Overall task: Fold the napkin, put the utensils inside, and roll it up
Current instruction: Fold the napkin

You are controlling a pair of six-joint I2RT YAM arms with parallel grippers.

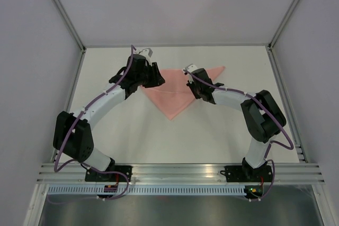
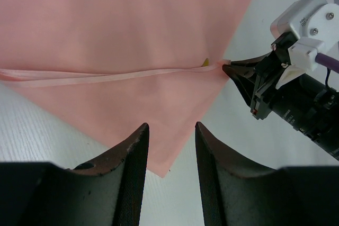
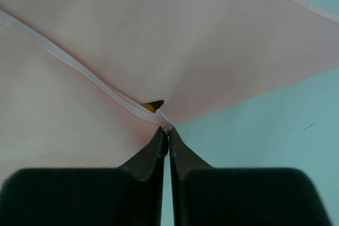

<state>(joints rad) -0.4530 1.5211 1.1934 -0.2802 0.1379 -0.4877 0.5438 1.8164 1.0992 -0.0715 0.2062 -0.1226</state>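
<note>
The napkin (image 1: 175, 99) is lying on the counter (image 1: 222, 130) as a triangle, with one point aiming back toward the arms. The right gripper (image 3: 168, 133) is pinching just the hem at one edge, jaws pressed together on that thin strip right at the tips. The left gripper (image 2: 170, 128) is hovering over another corner, jaws spread and nothing between them.

My worry: that's a tiny bite on slick-looking cloth. Any tug is probably going to pop the hem out, or drag the whole triangle along, since nothing is pinning it down. Both grippers are also working close together, so they're risking a bump.

A utensil's yellow tip (image 3: 153, 104) is peeking out by the hem. I'm not seeing the rest of it.
</note>
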